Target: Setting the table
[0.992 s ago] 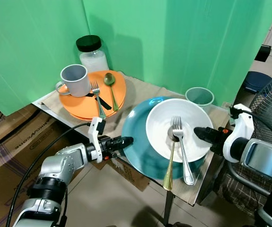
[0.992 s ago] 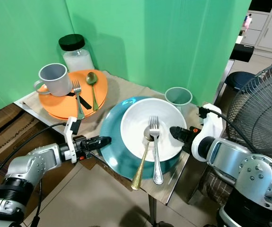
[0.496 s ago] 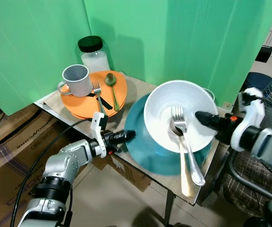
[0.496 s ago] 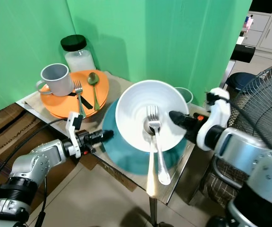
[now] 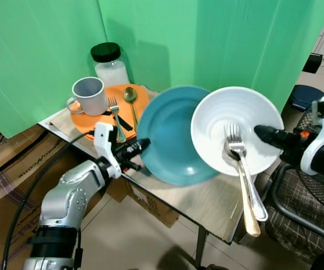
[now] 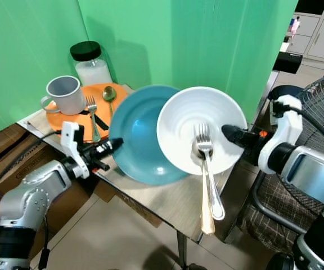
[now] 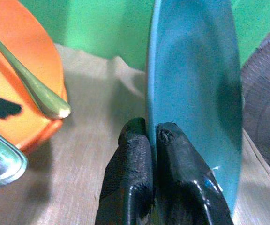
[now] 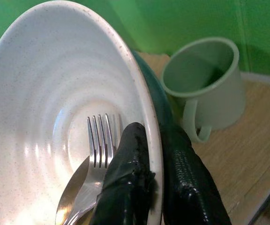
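Table [image 5: 204,194] carries an orange plate [image 5: 94,121] at its far left corner, with a grey mug [image 5: 89,95], fork and gold spoon on it. Left gripper [image 5: 133,153] pinches the teal plate [image 5: 173,135] by its rim, tilted up over the table's middle. Right gripper [image 5: 269,135] clamps the white bowl [image 5: 235,135] beside it, cutlery [image 5: 243,180] hanging out

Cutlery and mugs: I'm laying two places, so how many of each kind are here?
Forks: 2, fork on orange plate, fork in white bowl
Spoons: 2, gold spoon on the plate, gold-handled spoon in the bowl
Mugs: 2, grey mug, green mug
Total: 6
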